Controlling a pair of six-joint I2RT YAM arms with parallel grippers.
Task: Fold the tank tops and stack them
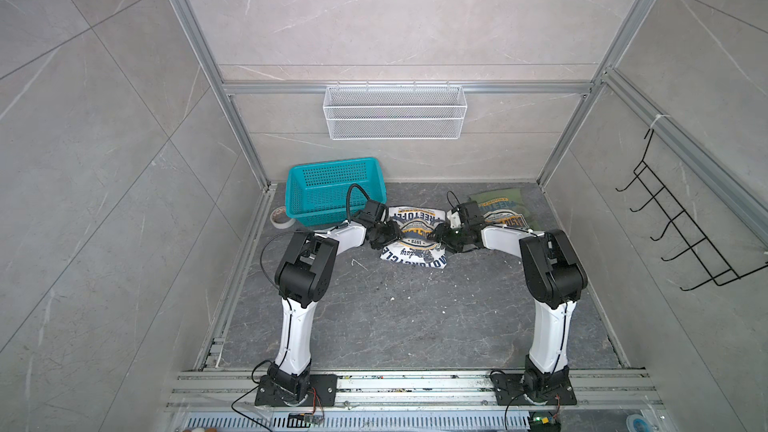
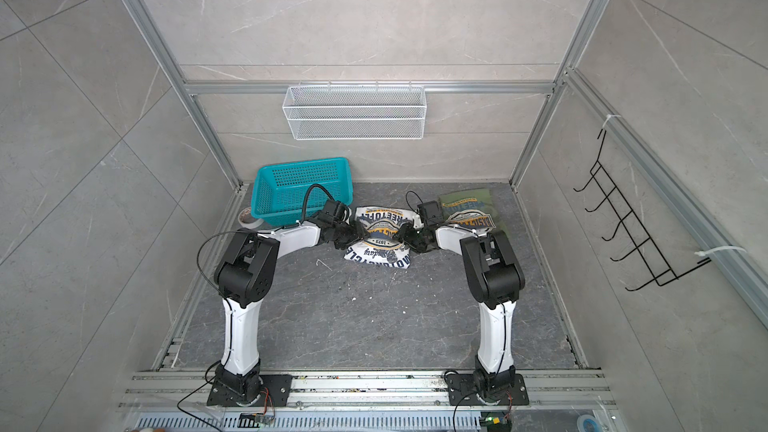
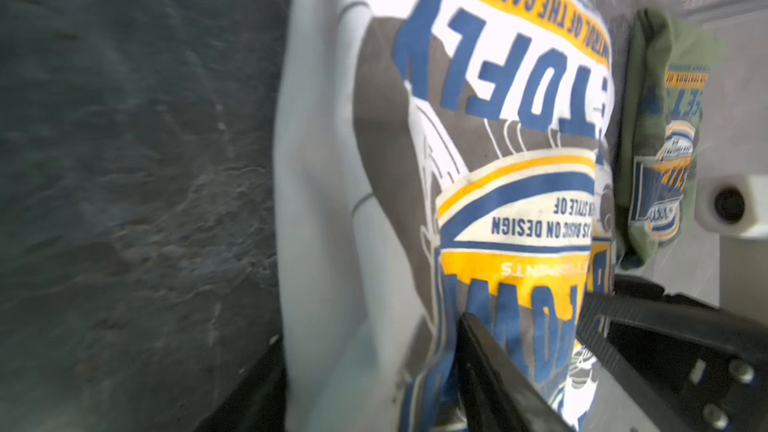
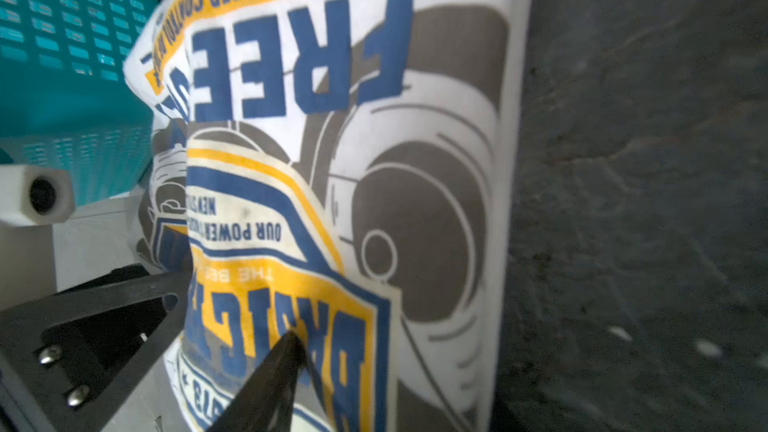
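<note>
Folded white tank top (image 1: 413,242), lying mid-table just beside the folded olive tank top (image 1: 505,205): left gripper (image 3: 530,317) and right gripper (image 4: 235,309) are each closing on an opposite side of it, likely for lifting it level onto the olive one.

Olive tank top (image 1: 500,198) — partly hidden behind the right arm (image 1: 498,238).

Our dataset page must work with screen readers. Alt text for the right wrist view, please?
Close up, the right gripper closes on a raised fold of the folded white tank top, whose blue, yellow and grey printed graphic fills the frame. A teal basket and the dark table show beyond it.
</note>
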